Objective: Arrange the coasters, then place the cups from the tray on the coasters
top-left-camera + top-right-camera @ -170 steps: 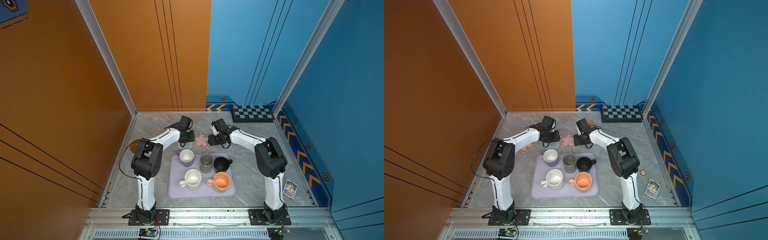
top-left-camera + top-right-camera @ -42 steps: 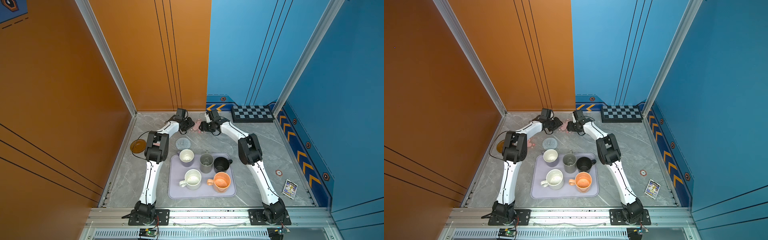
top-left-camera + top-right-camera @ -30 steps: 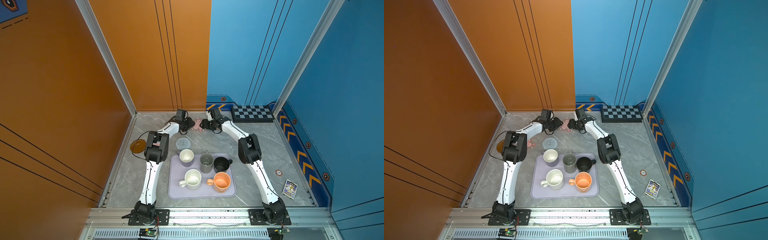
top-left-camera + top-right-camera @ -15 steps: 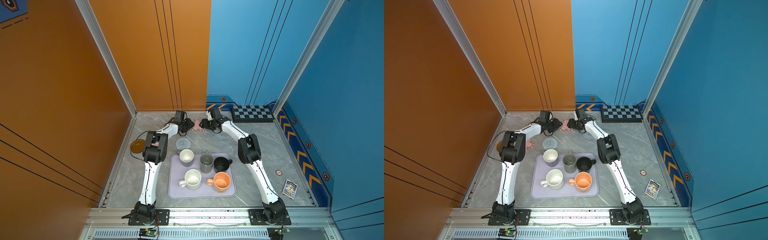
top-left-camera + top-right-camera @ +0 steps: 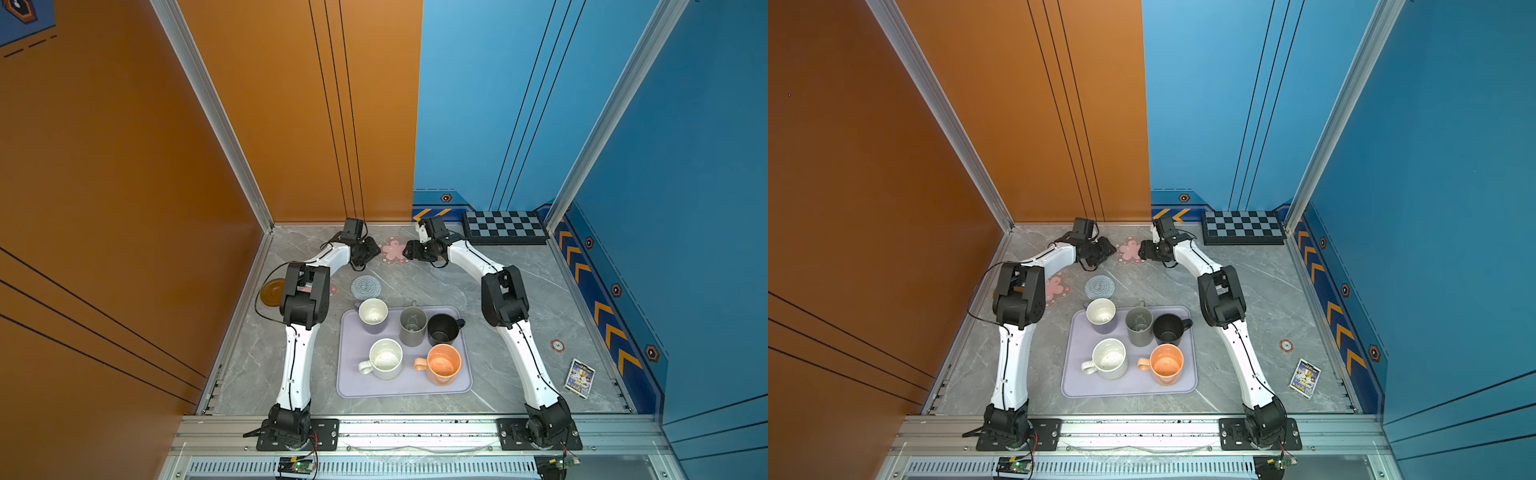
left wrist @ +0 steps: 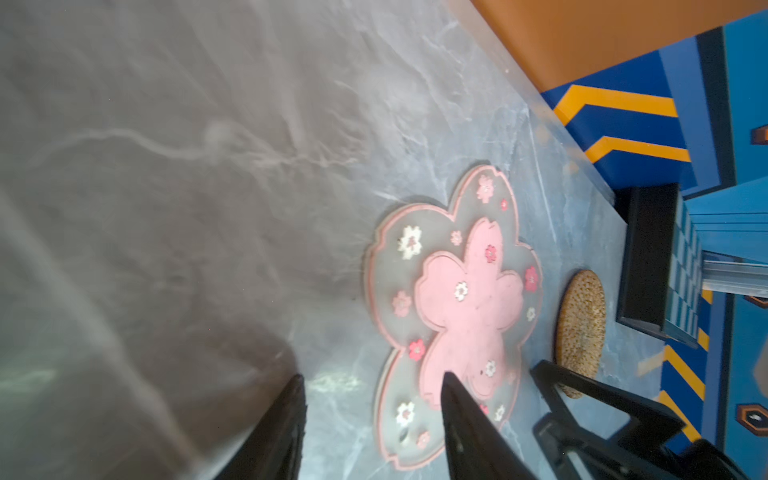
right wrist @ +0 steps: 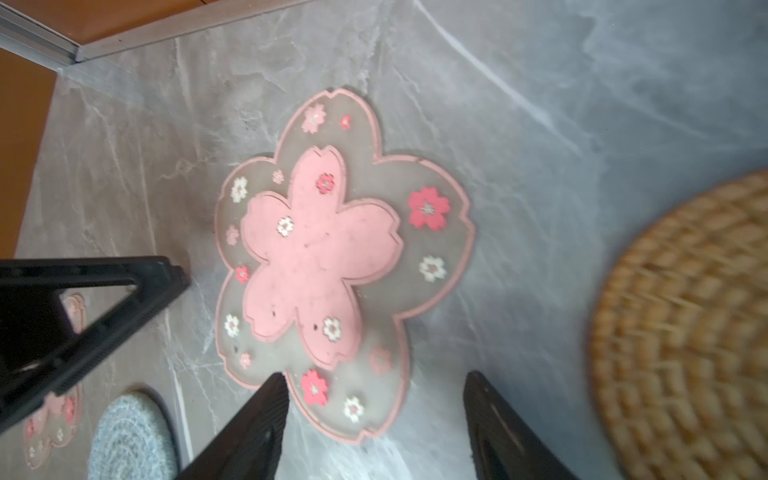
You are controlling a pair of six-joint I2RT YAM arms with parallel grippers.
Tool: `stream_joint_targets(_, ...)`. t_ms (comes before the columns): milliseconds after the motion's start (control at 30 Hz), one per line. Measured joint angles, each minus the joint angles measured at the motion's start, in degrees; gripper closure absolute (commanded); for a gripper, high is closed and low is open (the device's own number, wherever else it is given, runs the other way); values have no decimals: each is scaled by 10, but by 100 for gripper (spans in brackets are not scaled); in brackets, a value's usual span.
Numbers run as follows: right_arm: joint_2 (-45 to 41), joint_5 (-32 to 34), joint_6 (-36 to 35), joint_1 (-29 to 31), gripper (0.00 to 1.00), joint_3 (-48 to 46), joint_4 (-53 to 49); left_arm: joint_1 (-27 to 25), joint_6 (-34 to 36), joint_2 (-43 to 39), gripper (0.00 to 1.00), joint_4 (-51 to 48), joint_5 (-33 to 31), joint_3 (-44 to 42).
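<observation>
flanking pink coaster (image 5: 394,250) — left tool (image 5: 371,250), right tool (image 5: 411,252)

In both top views I have the tray (image 5: 405,386) at lower centre of the table (image 5: 519,270), between my two arms. The cups (image 5: 386,359) stand on it, three in its upper row and two in its lower row. Just above the tray's upper left corner lies the woven coaster (image 5: 365,286). Further up, the far flower coaster (image 5: 394,250) sits between my left hand (image 5: 375,249) and right hand (image 5: 409,252). The near flower coaster (image 5: 1057,286) lies partly under my left elbow, with the wooden coaster (image 5: 272,292) left of it. My right wrist view shows the rattan coaster (image 7: 685,332) near the far flower coaster, not touching. The checkered board (image 5: 504,227) fills the table's upper right corner.
</observation>
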Motion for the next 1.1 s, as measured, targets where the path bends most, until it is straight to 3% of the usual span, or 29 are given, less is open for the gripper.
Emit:
stream_joint_targets(267,-124,22,-49,-9,30,-132,-25,12,66,-158,47,-80,-38,-81)
stream_joint_targets(500,-273,45,-92,-6,30,-265,-24,11,108,-308,47,-116,-74,-219)
stream_joint_targets(700,-373,83,-108,-6,29,-368,-26,12,114,-370,44,-143,-101,-310)
stream_joint_targets(933,-451,132,-113,-5,28,-428,-30,21,113,-421,44,-146,-120,-350)
stream_joint_targets(1100,-494,155,-115,-5,27,-433,-30,83,82,-447,45,-150,-128,-382)
